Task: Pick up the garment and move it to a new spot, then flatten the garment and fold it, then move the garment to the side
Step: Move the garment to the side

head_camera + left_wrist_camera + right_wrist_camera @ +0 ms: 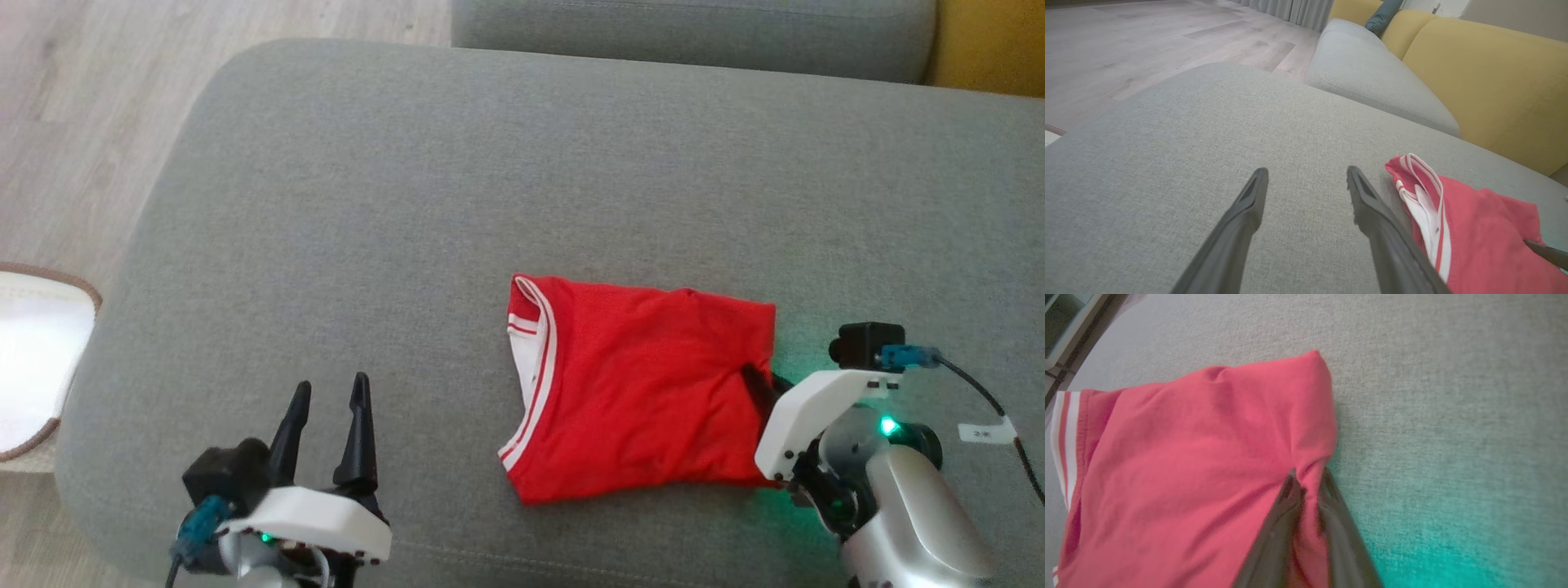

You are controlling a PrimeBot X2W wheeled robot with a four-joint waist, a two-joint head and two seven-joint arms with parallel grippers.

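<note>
Already folded, the garment [637, 392] is lying on the grey cushion [408, 204], long axis left-right; the right gripper [1309, 479] is pinching its right edge between its fingers, while the left gripper [331, 400] is hovering open, farther left.

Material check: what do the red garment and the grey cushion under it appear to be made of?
The red garment: soft, matte knit, probably cotton-type jersey; it puckers limply where the right hand pinches its edge. The grey cushion: matte woven upholstery; a coarse flecked weave shows close up. Exact fibres can't be told.
</note>
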